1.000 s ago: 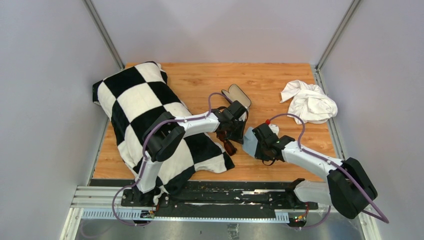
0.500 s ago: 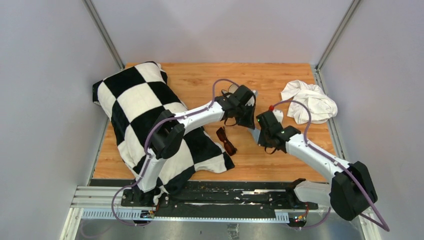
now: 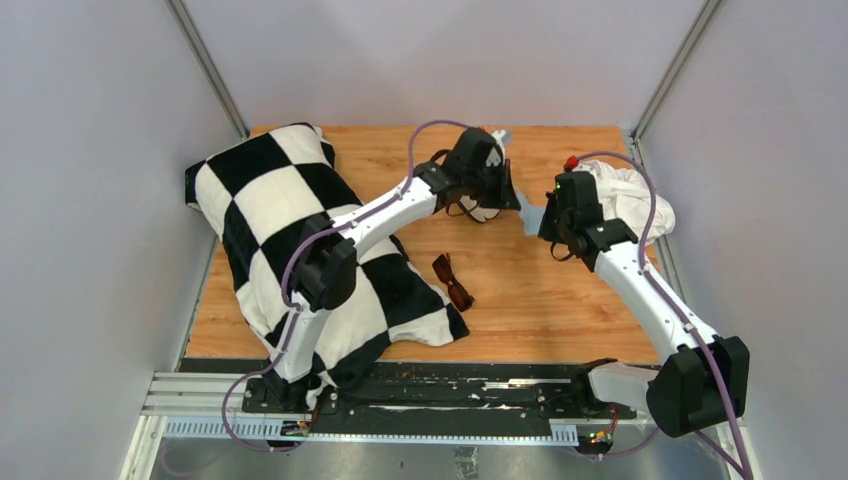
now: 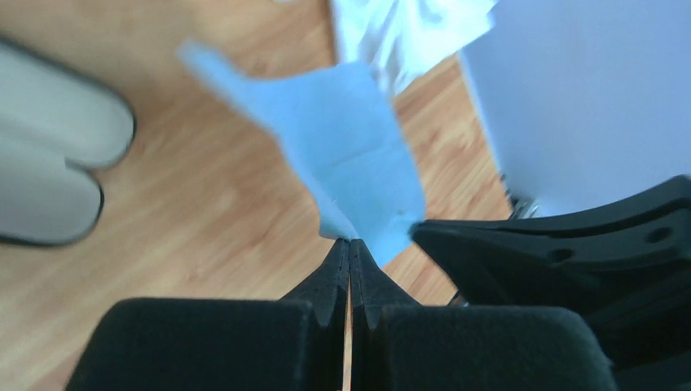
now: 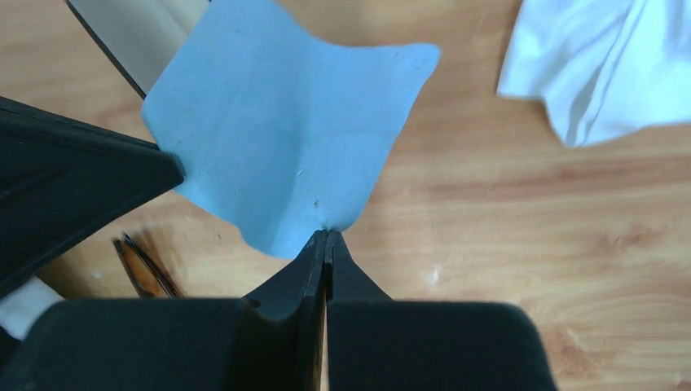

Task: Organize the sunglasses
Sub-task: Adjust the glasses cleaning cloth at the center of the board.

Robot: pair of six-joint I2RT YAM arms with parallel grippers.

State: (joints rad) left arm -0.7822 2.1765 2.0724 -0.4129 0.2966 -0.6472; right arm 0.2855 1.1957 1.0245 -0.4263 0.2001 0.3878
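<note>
Both arms are well out toward the far side now, up from mid-surface a second ago, and the light blue cloth (image 5: pixel 285 138) has travelled with them, while the sunglasses (image 3: pixel 452 282) stay put, lying folded on the wood at the right edge of the checkered blanket (image 3: pixel 270 210), near centre. The left arm stretches long and diagonal to the far middle, its left claw (image 4: pixel 350 248) pinched tight on one corner of the cloth; the right arm reaches up from the near right, right claw (image 5: pixel 327 238) clamped on another corner, so the cloth hangs spread between the two. The open case (image 4: pixel 49 155), pale lining up, sits just under and left of the left claw. A crumpled white cloth (image 3: pixel 625 205) lies at the far right of the wooden surface (image 3: pixel 560 310), and plain grey walls close in on three sides.
</note>
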